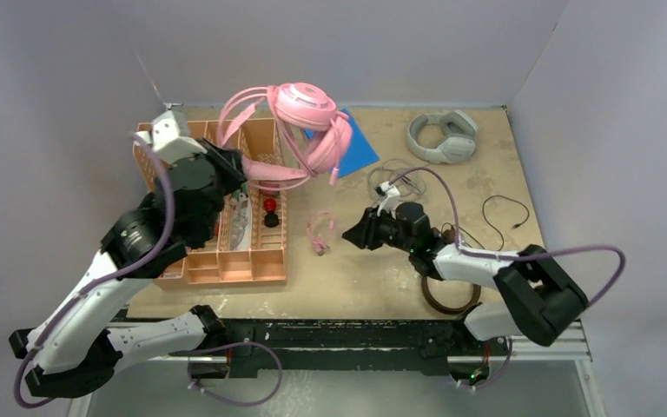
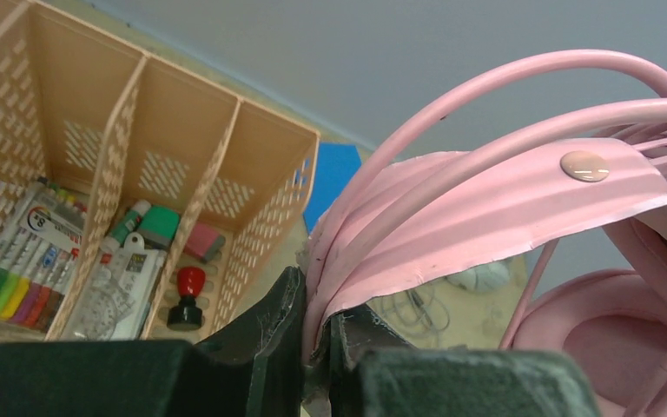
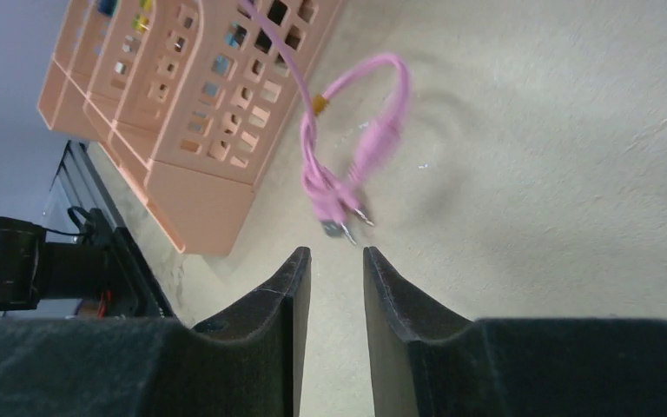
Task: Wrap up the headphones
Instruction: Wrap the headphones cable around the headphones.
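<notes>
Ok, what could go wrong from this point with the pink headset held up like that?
The left gripper pinches only the edge of the headband of the pink headphones, so the headset might slip or swing. The pink cable trails past the organiser's perforated wall and could snag there. The right gripper, open and empty, has no hold on the loose plug end.

The tan table (image 1: 356,287) bears a peach organizer (image 1: 234,278), blue card (image 1: 360,148), grey headset (image 1: 441,137), pink cable (image 1: 319,233).

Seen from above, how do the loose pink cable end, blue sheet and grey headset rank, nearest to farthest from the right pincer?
1. Pink cable end, just left of the right pincer.
2. Blue sheet, farther back.
3. Grey headset, back right corner.
</notes>
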